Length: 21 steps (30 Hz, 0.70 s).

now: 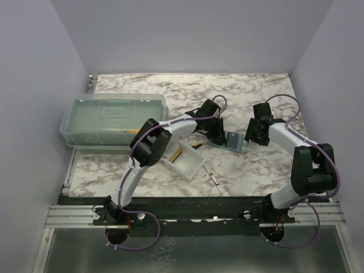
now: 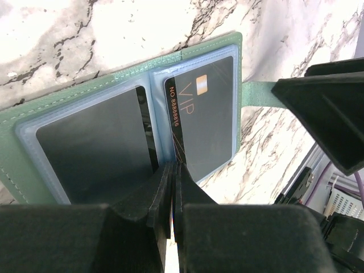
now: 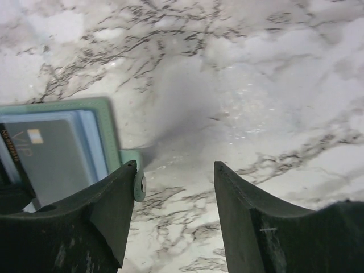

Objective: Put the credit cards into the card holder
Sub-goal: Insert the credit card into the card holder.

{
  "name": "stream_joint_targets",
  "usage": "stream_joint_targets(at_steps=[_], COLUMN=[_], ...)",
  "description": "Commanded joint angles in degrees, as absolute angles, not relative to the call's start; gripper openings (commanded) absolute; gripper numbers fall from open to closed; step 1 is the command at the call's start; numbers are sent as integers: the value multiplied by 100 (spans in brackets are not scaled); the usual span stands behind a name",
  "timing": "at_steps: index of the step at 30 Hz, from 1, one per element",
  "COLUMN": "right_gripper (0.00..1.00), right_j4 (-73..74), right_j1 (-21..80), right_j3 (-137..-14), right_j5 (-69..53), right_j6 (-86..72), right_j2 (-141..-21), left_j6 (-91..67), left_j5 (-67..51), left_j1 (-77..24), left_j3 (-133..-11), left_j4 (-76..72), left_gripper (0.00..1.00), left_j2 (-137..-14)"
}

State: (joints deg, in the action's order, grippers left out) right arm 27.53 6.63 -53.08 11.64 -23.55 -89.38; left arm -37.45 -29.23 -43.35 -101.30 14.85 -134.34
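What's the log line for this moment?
card holder: open | VIP card: in sleeve | left gripper: pinching it | right gripper: open beside tab

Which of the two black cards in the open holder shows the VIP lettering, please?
The card in the pocket nearest the strap; the other card looks plain.

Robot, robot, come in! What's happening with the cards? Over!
Left gripper pinched shut at near edge of open sage-green folding card holder. Right gripper open beside its snap tab. Two black rectangular cards sleeved. Nothing blocking.
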Motion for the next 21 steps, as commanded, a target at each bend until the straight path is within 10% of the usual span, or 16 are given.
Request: stream_joint_targets(at_steps=[1,9,21], right_gripper=[59,61,71], right_j4=[3131,2388,1630], right_j1=[615,624,613], right_j3=[-5307,-5157,-5028], right_j5=[1964,-1182,-2657], right_j6=[-2611,-2497,-2945], right_j2=[-8758,-7823,-8524], left_j6=[-3759,-3824,-3836], left_j5=[-2870,-2999,-2964], left_j1=[-4309,-4310,-4230], left_j3=[-9970,-9965,-9780], left_j4=[1334,1258,1240], left_gripper=[8,7,5], left_j2=[-13403,-13500,-13518])
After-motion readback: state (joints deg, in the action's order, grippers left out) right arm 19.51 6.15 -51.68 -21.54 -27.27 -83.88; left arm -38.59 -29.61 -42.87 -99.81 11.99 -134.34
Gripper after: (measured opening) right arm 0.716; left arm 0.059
